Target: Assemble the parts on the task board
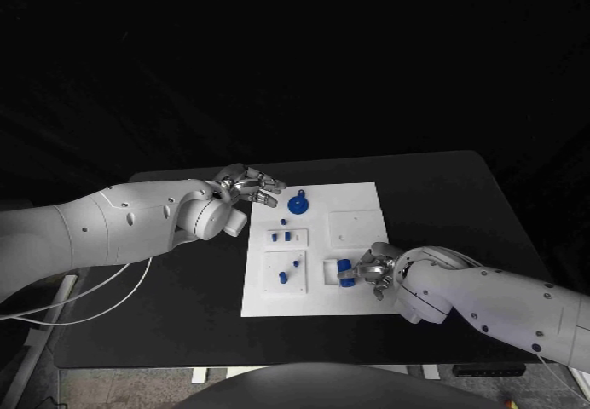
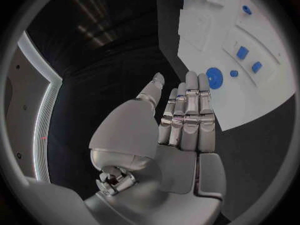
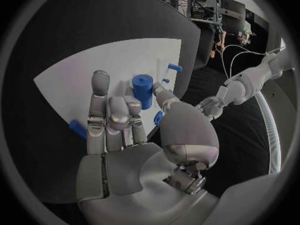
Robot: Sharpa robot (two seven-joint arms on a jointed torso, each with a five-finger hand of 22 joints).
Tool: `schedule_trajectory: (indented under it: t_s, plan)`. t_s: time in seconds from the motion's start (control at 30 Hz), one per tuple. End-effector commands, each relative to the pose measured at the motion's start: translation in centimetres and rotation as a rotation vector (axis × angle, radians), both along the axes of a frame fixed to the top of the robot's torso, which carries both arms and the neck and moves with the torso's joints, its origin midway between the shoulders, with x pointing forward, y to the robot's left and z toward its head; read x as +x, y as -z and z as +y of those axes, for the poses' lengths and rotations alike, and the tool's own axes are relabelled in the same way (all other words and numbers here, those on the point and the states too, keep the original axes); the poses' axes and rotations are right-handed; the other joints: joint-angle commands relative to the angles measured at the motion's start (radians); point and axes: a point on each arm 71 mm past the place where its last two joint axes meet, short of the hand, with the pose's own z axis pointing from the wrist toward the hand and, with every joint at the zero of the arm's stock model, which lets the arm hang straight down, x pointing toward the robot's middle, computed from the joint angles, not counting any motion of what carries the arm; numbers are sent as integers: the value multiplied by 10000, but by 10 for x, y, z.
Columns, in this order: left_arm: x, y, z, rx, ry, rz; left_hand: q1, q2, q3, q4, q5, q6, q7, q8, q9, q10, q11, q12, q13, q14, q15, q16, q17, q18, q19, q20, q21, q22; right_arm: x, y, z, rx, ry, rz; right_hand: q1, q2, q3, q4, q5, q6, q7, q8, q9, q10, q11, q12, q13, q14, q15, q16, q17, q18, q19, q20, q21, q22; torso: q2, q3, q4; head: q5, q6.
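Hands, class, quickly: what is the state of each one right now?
Left hand: open, fingers straight, holding nothing, at the task board's far edge.
Right hand: closed, holding a blue cylinder part.

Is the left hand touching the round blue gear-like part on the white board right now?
Apart. In the head view the left hand has straight fingers, and bare white board separates its fingertips from the round blue part.

Head camera overhead; wrist cameras share task board (image 1: 356, 223).
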Motion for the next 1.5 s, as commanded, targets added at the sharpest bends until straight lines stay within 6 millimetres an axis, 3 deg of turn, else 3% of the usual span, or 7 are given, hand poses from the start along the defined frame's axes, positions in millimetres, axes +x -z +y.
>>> schedule_trajectory:
  t_s: [0.03,0.83,1.13,1.37,1.5]
  plan:
    - [0,-1,-3,-87,158,0,19,21,-17,130,50,-13,-47,0,2,-70,-6,-26,-2,-89,12,-46,11,-193,50,23,36,-102,-1,1,5,-17,-228,139,-39,-67,-27,67,83,106,-30,-22,2,-43,5,-46,-10,-10,-76,41,-6,71,25,-23,11,53,-1,8,-5,9,-8]
    - [-1,-1,-2,-91,165,25,39,9,-16,160,52,-10,-47,1,3,-72,-5,-26,-2,-97,14,-47,12,-196,52,24,49,-175,5,4,20,-317,-634,-5,-123,-114,-155,268,46,85,-8,-20,-123,-94,23,-98,-68,-21,-62,24,-36,76,14,-13,8,29,4,-9,-2,194,-54]
    - [-1,-1,-2,-92,176,49,39,9,-16,160,52,-10,-47,1,3,-72,-5,-26,-2,-97,14,-47,12,-196,52,24,49,-175,6,3,24,-510,-938,-263,-101,-189,-169,283,-47,88,-5,-10,-137,-96,27,-104,-79,-21,-60,27,-34,78,15,-11,10,26,0,5,-12,241,-70]
    - [-1,-1,-2,-93,178,54,39,9,-16,160,52,-10,-47,1,3,-72,-5,-26,-2,-97,14,-47,12,-196,52,24,49,-175,7,4,25,-574,-980,-278,-78,-323,-142,497,-108,74,7,5,-158,-113,36,-113,-96,-21,-55,26,-38,83,9,-5,7,15,6,12,-11,268,-91]
    - [-1,0,-1,-87,170,63,39,9,-16,160,52,-10,-47,1,3,-72,-5,-26,-2,-97,14,-47,12,-196,52,24,49,-175,8,4,26,-629,-1006,-305,-115,-697,-148,885,-224,45,32,13,-175,-149,58,-115,-102,-28,-44,11,-46,91,6,2,0,-1,4,16,-18,317,-91]
